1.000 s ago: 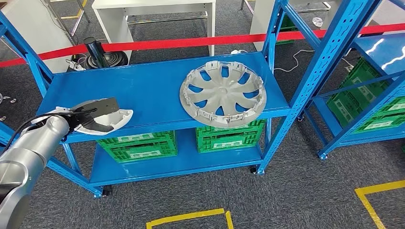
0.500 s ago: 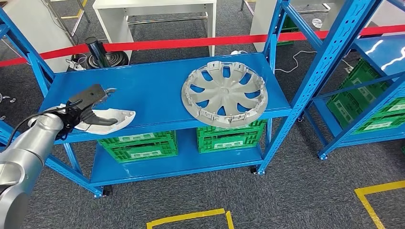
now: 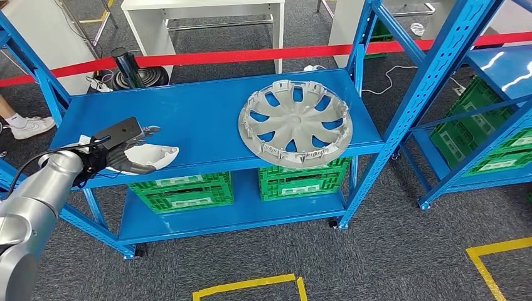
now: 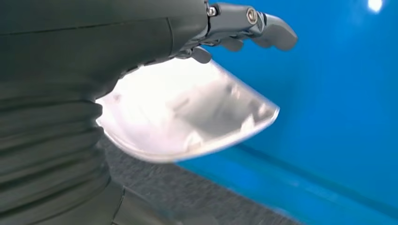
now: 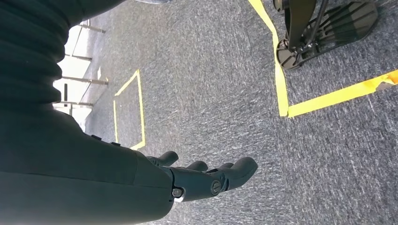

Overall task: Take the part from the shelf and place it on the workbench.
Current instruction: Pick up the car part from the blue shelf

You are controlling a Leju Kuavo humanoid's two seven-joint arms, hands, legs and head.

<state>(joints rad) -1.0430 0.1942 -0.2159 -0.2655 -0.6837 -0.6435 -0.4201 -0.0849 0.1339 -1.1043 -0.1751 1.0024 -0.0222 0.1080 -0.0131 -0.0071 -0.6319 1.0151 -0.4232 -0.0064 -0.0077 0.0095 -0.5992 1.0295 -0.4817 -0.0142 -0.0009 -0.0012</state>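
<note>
Head view: the robot's left hand reaches over a white shell-shaped plastic part at the front left edge of the blue shelf, fingers above it and thumb below; whether it truly grips the part cannot be told; a silver wheel cover lies to the right, green crates on the level beneath, red tape behind. Left wrist view: the fingers extend above the part, which overhangs the shelf edge. Right wrist view: the right hand hangs over grey carpet, released, holding nothing, near yellow floor tape.
</note>
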